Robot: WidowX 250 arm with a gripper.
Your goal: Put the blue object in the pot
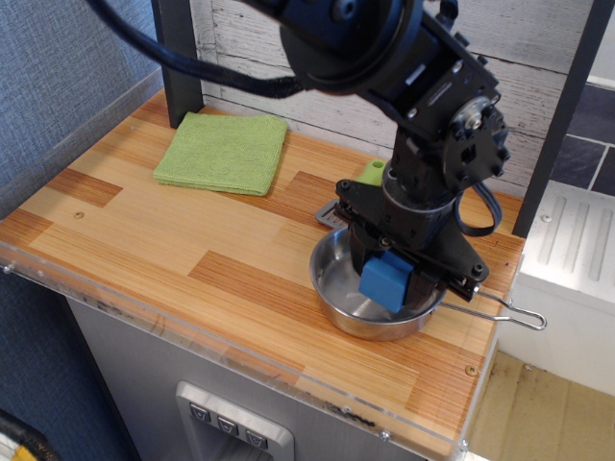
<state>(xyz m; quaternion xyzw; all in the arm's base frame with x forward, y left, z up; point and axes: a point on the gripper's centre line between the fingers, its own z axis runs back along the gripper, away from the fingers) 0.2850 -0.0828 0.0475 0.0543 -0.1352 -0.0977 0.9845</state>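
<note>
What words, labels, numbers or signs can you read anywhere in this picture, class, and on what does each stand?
None can be read.
The blue object, pot, green cloth and pincer bear no visible text.
The three buttons below the counter carry marks too small to read.

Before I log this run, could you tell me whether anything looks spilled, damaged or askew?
Nothing stands out. The pincer holds the blue block low inside the pot, and the green cloth lies flat.
</note>
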